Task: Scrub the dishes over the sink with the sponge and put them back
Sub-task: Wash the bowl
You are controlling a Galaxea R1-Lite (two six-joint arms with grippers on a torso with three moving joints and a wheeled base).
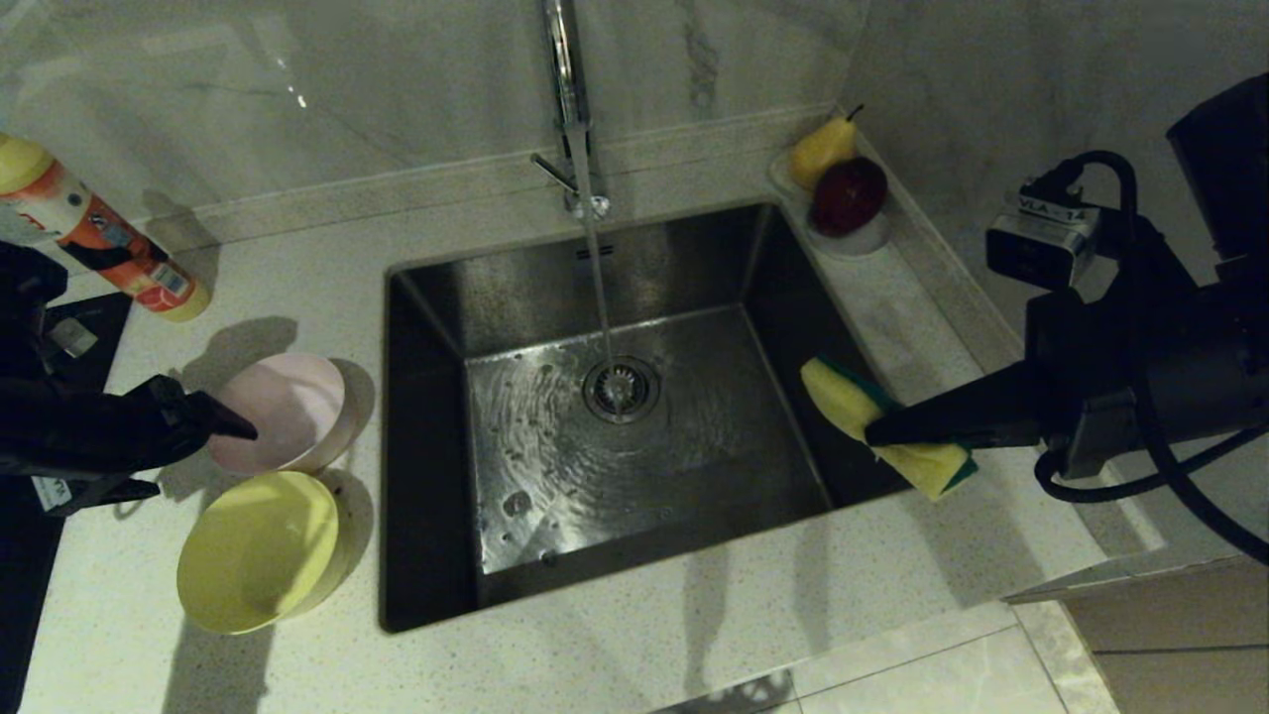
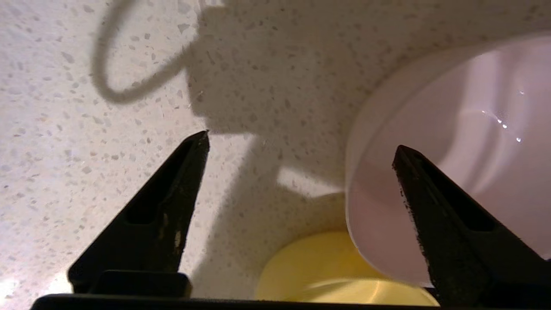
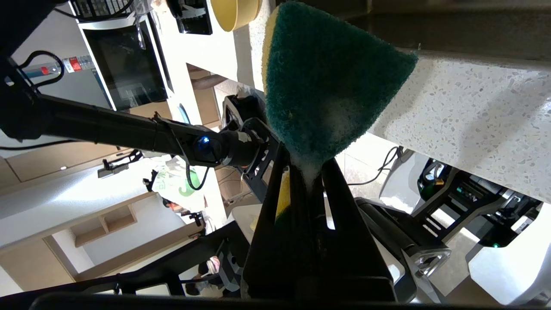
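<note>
**Pink bowl on the counter, sponge waiting at the sink**

While water runs from the faucet point(image 1: 570, 109) into the sink point(image 1: 615, 416), the head view shows the pink bowl point(image 1: 283, 412) and the yellow bowl point(image 1: 260, 550) side by side on the counter point(image 1: 694, 635) left of the basin, likely the spot where dishes are put back; no blue bowl is visible. The left pincer point(image 1: 233, 428) reaches in low from the left, pointing almost straight down, its tip over the pink bowl's near rim. The right pincer point(image 1: 877, 433) stretches at a slant across the basin's right edge, pinching the sponge point(image 1: 872, 421), probably held there for the next scrub.

In the left wrist view, the left pincer point(image 2: 301, 144) is spread wide: one finger over bare counter, the other over the pink bowl point(image 2: 452, 142), gripping nothing. The yellow bowl point(image 2: 327, 275) lies just beside.

In the right wrist view, the right pincer point(image 3: 308, 170) is pressed together on the sponge point(image 3: 327, 82), green face showing, with suds at the pinch.
</note>
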